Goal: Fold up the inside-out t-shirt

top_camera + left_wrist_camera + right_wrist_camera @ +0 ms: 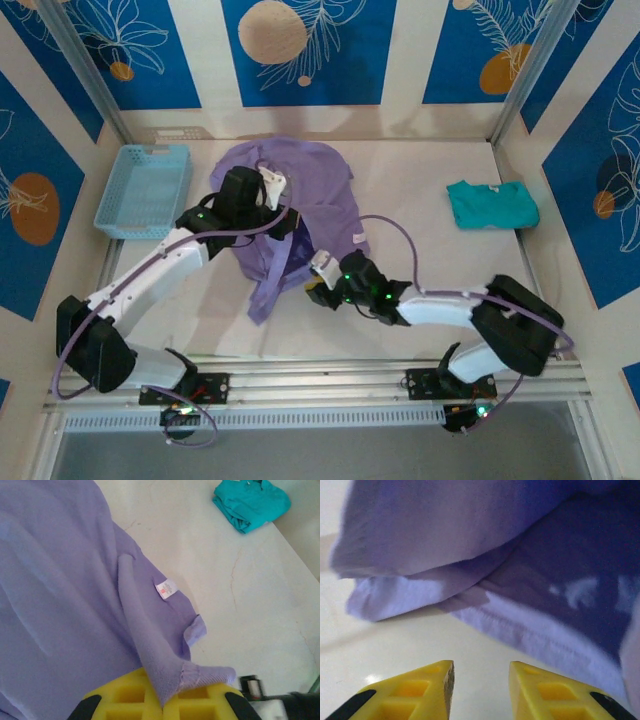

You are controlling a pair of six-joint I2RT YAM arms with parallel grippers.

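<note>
Left wrist: left gripper (162, 697) pinches soft lavender t-shirt (60, 605) (knit ridge); right wrist: right gripper (481, 675), yellow wedges, gapes.

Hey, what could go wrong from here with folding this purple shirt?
The left gripper pinches only a thin ridge of the t-shirt, so a pull might slip it free. The right gripper has its jaws open over bare table, just short of the hem, where layers overlap. Closing there may miss or catch only one layer. The shirt also lies bunched, so wrinkles could get folded in.
</note>
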